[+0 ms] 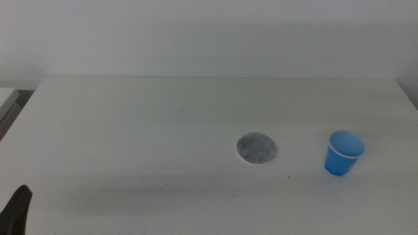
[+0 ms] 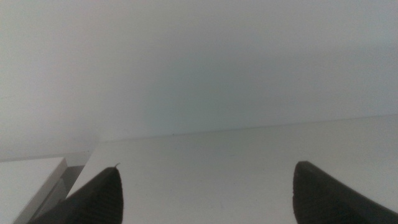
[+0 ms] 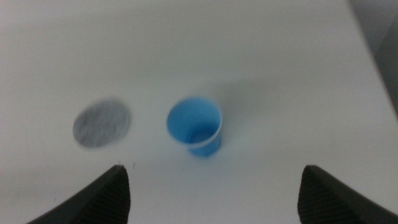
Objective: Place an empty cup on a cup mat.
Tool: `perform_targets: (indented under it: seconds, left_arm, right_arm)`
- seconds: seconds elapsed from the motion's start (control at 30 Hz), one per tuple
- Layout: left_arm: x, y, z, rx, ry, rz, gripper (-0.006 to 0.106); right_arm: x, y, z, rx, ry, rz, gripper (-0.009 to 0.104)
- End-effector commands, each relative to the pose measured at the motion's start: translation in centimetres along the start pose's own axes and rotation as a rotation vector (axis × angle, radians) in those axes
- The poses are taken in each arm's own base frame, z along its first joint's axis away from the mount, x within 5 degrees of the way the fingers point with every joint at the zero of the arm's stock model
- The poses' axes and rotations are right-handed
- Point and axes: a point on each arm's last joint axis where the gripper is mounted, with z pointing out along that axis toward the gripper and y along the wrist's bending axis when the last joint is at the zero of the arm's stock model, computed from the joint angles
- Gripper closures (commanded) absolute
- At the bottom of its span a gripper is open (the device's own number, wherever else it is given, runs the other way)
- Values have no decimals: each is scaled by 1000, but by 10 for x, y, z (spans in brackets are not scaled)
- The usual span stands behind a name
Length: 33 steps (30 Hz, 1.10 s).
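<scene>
The cup (image 1: 343, 154) stands upright on the table (image 1: 130, 130), toward the right side of the middle view, with its mouth up. It looks like a thin disposable cup, so I judge it very light, easy to tip or push, and soft enough to crumple under a hard squeeze. Its smooth tapered wall could slide out of a loose grip. The safest hold seems to be across the upper wall, just below the rim, with gentle pressure. Seen from above in the right wrist view, the inside of the cup (image 3: 194, 124) is plain blue with nothing in it.

The cup mat (image 1: 255, 148) lies flat on the table, near the cup to its left and apart from it, with nothing on it.

The right gripper (image 3: 214, 190) hovers short of the cup, jaws spread wide and holding nothing. The left gripper (image 2: 205, 193) waits at the table's near left corner, jaws likewise released and empty.
</scene>
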Motion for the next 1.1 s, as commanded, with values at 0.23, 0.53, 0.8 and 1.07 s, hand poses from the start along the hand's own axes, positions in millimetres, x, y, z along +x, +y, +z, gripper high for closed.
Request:
perform_targets:
  seconds: [0.23, 0.53, 0.8, 1.07]
  left_arm:
    - [-1, 0, 0, 4, -16, -10, 7]
    - [-1, 0, 0, 4, -16, -10, 7]
    - [-1, 0, 0, 4, -16, -10, 7]
    - [-1, 0, 0, 4, -16, -10, 7]
  right_arm:
    - [-37, 7, 35, -59, 253, 47, 2]
    - [-53, 2, 102, -68, 312, 78, 2]
    - [-56, -16, 194, 44, 542, 116, 5]
    - [-26, -26, 256, 62, 721, 138, 32]
